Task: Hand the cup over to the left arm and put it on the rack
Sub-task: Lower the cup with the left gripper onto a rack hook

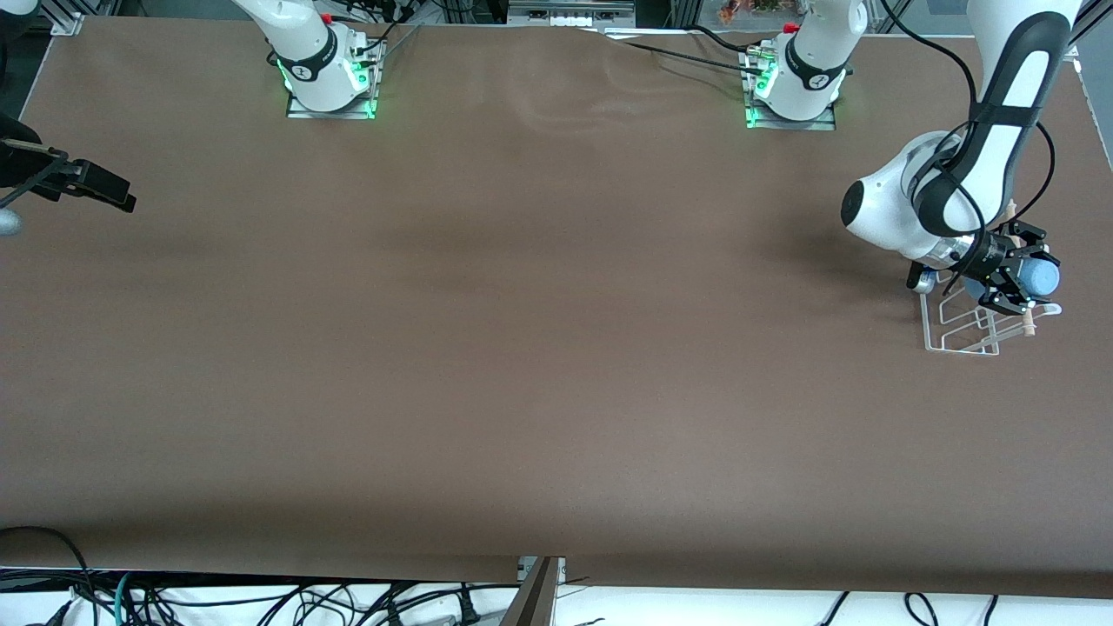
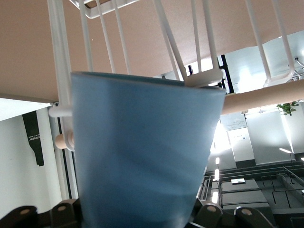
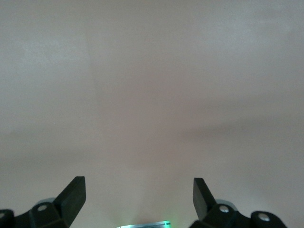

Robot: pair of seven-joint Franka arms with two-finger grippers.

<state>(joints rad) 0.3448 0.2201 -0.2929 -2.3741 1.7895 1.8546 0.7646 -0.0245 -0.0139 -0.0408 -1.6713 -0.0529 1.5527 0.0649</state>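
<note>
My left gripper (image 1: 1019, 283) is shut on the light blue cup (image 1: 1041, 278), holding it on its side just over the white wire rack (image 1: 961, 335) at the left arm's end of the table. In the left wrist view the cup (image 2: 142, 152) fills the middle, and its rim sits up against the rack's wires (image 2: 167, 42) and the wooden dowel (image 2: 266, 97). My right gripper (image 1: 109, 191) waits at the right arm's end of the table. It is open, and only the table and a bit of green-lit metal show between its fingers (image 3: 73, 194).
The brown table (image 1: 539, 330) spreads between the two arms. Both arm bases (image 1: 330, 78) stand along its edge farthest from the front camera. A black cable (image 1: 948, 52) arcs around the left arm. Loose cables (image 1: 261, 600) lie below the table's near edge.
</note>
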